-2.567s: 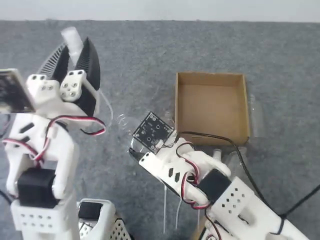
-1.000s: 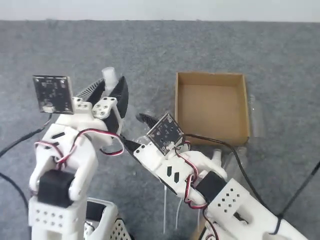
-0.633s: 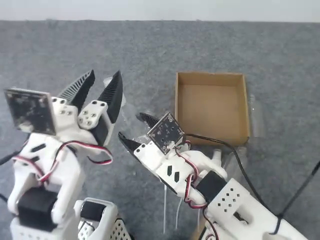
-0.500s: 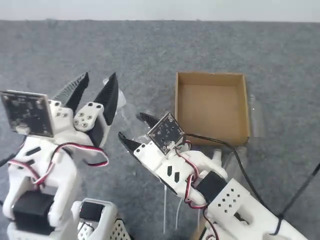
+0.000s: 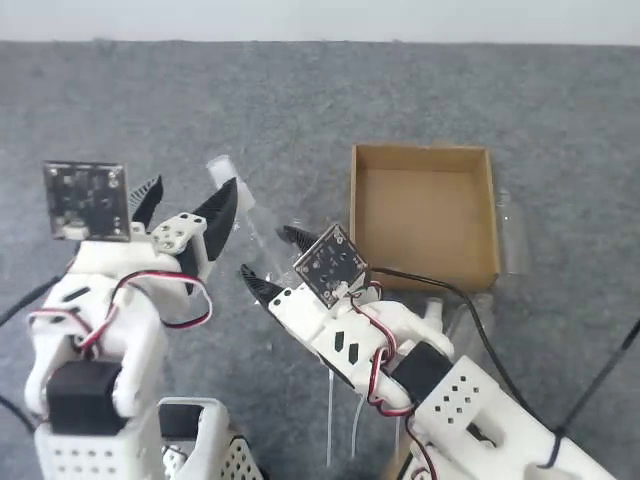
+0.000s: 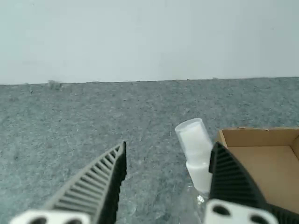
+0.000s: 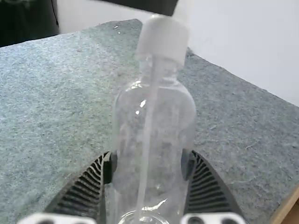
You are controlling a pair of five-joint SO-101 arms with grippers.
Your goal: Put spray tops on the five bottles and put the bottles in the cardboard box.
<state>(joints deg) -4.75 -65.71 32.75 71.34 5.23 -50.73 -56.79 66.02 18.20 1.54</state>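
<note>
The left gripper (image 5: 190, 192) hangs with jaws wide apart, one fingertip just beside the spray top (image 5: 222, 168). That top sits on the bottle (image 7: 152, 126), which the right gripper (image 5: 265, 252) clamps, left of the box (image 5: 425, 215).

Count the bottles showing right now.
4 that I can make out: a capped bottle held in the right end effector, a clear bottle lying beside the cardboard box, on its right, and two more partly showing just below the box. Others may be hidden under the right arm.
</note>
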